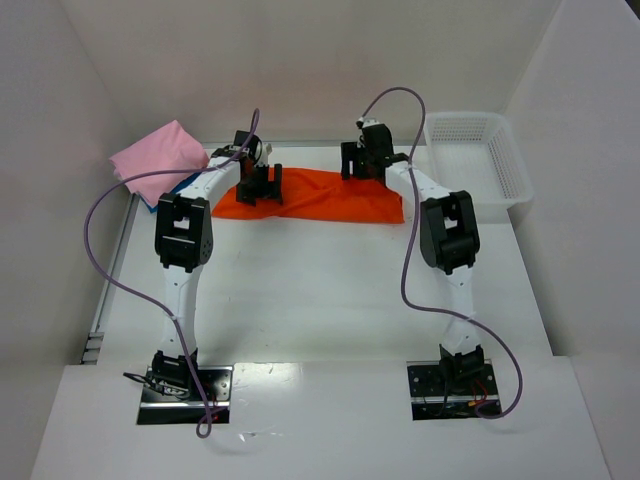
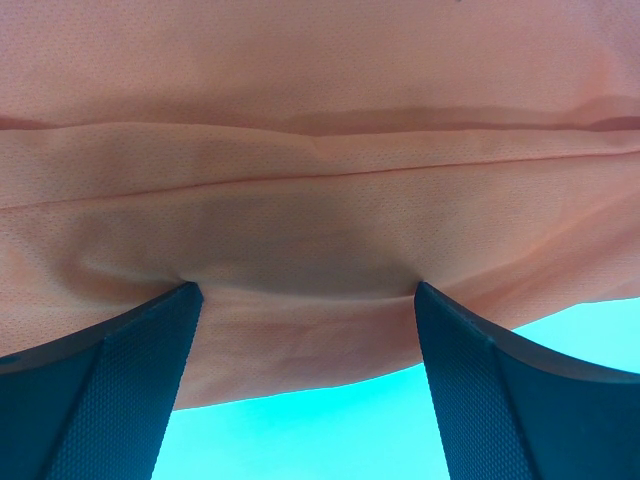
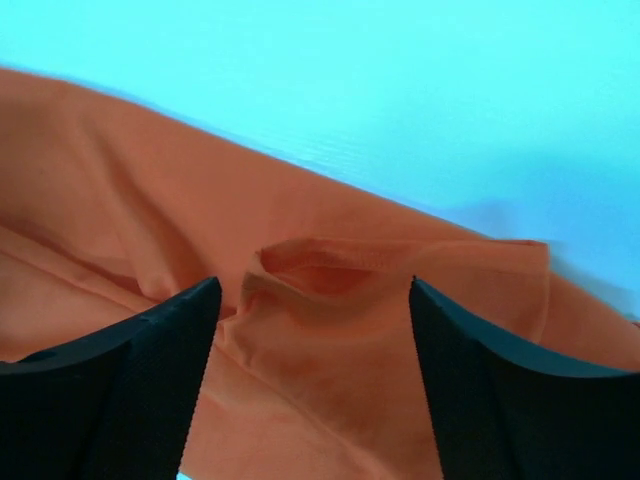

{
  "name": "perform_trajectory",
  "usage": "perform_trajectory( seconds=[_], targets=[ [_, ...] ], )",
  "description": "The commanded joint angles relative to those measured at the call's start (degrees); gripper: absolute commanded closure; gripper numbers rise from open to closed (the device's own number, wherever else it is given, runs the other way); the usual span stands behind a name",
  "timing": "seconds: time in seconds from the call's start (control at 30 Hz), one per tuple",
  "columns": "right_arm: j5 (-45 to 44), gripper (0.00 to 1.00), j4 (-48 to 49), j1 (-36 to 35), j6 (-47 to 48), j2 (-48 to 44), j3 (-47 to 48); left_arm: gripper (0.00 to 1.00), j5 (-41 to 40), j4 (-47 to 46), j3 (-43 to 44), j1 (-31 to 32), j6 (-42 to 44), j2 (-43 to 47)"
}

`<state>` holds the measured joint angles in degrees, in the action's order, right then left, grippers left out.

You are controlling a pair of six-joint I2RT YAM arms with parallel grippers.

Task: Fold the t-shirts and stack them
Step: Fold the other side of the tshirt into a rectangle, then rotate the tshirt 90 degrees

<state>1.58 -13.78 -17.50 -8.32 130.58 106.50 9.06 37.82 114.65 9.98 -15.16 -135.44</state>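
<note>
Our left gripper (image 2: 305, 290) stands wide open, both fingers (image 2: 110, 380) spread and their tips pressed down into the orange shirt (image 1: 320, 197), which dimples under each tip and stretches smooth between them. It clamps nothing. In the left wrist view a seam and a fold line cross the cloth beyond the tips, and the shirt's near edge lies between the fingers. Our right gripper (image 3: 315, 285) is parted as well, with a puckered hem of the same shirt rising in the gap. The cloth is loose there, and neither finger pinches it. From above, the left gripper sits over the shirt's left end and the right gripper at its far edge, toward the right half. The orange shirt lies as a long band across the far part of the table (image 1: 320, 290), its right end squared and its left end tapering. Left of it and a little farther back, the pink shirt (image 1: 160, 160) lies as a flat folded square. A strip of the blue shirt (image 1: 172, 192) shows under the pink one's near edge, just beside the orange shirt's left tip. Right of the orange shirt and apart from it stands a white basket (image 1: 515, 170).
</note>
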Motion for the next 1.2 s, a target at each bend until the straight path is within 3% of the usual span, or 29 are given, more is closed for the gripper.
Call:
perform_trajectory(
  seconds=[0.0, 0.1, 0.23, 0.5, 0.63, 0.7, 1.03, 1.17],
  targets=[
    [-5.61, 0.17, -0.11, -0.43, -0.74, -4.88, 2.05, 0.04, -1.32, 0.58, -1.54, -0.75, 0.66, -2.82],
    [-8.35, 0.1, -0.11, -0.43, -2.75, -9.1, -3.3, 0.04, -4.74, 0.58, -0.74, -1.8, 0.66, -0.8],
    [-8.45, 0.08, -0.89, -0.43, -6.0, -17.27, -13.13, 0.03, -6.68, -0.03, 0.4, -3.12, 2.14, 0.52],
    [-3.09, 0.0, -0.9, -0.43, -10.32, -26.6, -26.15, 0.01, -10.9, -8.9, -3.2, -4.44, 21.54, 5.97],
    [-2.38, 0.0, -0.37, -0.43, -10.32, -30.12, -28.19, 0.01, -13.44, -11.1, -4.17, -2.26, 30.42, 7.82],
    [-2.38, 0.0, -0.37, -0.43, -10.32, -30.91, -28.71, 0.01, -18.61, -11.1, -4.17, -1.72, 31.24, 7.2],
    [-0.96, 0.0, -2.13, -0.43, -11.46, -34.16, -32.14, 0.01, -24.42, -11.98, -1.98, -1.1, 39.06, 1.59],
    [-2.37, 0.0, -2.65, -0.43, -10.94, -36.27, -32.76, 0.01, -20.86, -9.88, -3.72, -1.1, 41.52, 1.58]
  ],
)
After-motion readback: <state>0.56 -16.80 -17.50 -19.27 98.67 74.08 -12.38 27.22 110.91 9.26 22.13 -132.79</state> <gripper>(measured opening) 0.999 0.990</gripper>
